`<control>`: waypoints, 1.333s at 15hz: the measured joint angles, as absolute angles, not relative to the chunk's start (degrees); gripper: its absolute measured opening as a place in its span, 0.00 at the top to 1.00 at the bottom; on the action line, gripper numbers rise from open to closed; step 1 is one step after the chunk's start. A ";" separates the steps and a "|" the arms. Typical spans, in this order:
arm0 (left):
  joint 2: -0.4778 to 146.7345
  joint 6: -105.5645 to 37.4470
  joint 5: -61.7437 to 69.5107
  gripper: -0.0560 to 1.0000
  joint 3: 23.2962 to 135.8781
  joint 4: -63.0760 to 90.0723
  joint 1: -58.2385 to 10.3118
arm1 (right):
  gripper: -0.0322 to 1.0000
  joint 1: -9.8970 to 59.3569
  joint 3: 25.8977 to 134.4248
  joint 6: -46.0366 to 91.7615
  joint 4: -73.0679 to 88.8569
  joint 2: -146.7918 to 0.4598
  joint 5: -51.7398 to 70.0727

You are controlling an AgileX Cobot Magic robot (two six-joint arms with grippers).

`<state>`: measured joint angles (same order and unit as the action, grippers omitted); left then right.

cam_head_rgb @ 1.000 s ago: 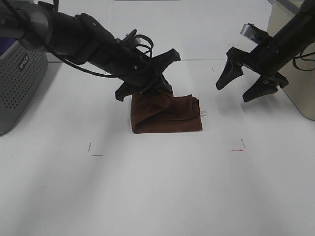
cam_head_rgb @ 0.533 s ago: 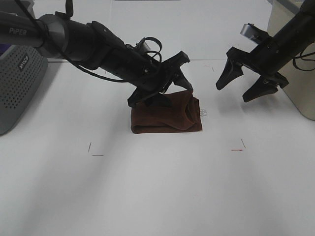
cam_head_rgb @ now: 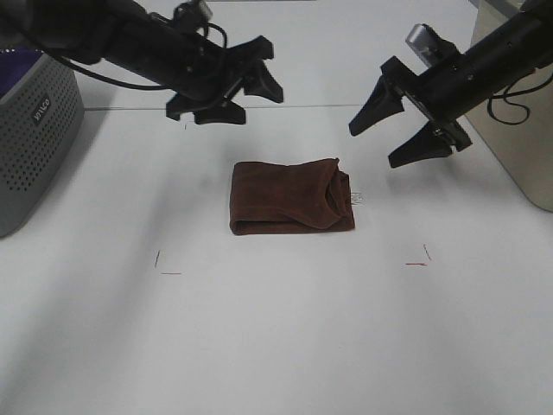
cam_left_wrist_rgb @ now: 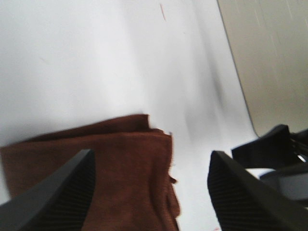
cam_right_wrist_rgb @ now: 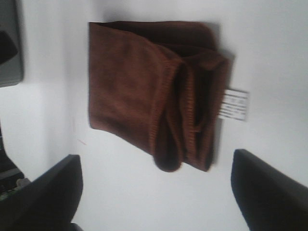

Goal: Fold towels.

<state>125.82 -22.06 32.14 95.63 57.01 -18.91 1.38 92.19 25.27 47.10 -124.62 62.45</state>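
The towel [cam_head_rgb: 289,197] is a dark reddish-brown cloth lying folded into a rectangle in the middle of the white table [cam_head_rgb: 276,337]. Its overlapping layers bunch at the right end, where a small white tag [cam_right_wrist_rgb: 235,105] sticks out. My left gripper [cam_head_rgb: 238,86] hangs open above the table, behind and to the left of the towel [cam_left_wrist_rgb: 120,159], holding nothing. My right gripper [cam_head_rgb: 373,147] is open and empty, raised behind and to the right of the towel [cam_right_wrist_rgb: 144,86]. Neither gripper touches the cloth.
A grey perforated box [cam_head_rgb: 34,130] stands at the left edge with a purple cloth [cam_head_rgb: 17,60] on top. A beige box [cam_head_rgb: 518,130] stands at the right. Small tape marks [cam_head_rgb: 416,263] lie in front of the towel.
My left gripper opened, let go of the towel's top layer and pulled up and back to the left. The folded layer now lies flat. The right gripper shifted slightly left.
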 joint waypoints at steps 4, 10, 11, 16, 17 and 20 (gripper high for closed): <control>125.59 -19.31 36.44 0.34 95.63 49.45 -12.83 | 0.21 10.77 92.19 30.08 55.06 -124.79 59.59; 125.59 -17.82 38.04 0.34 95.63 45.89 -11.63 | 0.21 13.87 92.19 37.18 66.12 -132.93 55.23; 125.59 -17.82 38.10 0.34 95.63 45.84 -11.63 | 0.22 13.58 92.19 37.41 66.12 -134.01 55.23; 125.59 -17.82 39.02 0.34 95.63 45.55 -11.63 | 0.23 7.73 92.19 38.90 66.06 -135.79 56.72; 125.59 -17.82 39.08 0.34 95.63 45.49 -11.63 | 0.23 6.42 92.19 39.02 65.89 -135.79 57.07; 125.59 -17.82 39.19 0.34 95.63 45.49 -11.63 | 0.23 3.61 92.19 39.42 63.94 -136.13 57.98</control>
<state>125.59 -17.82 39.19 95.63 45.49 -11.63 3.61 92.19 39.42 63.94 -136.13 57.98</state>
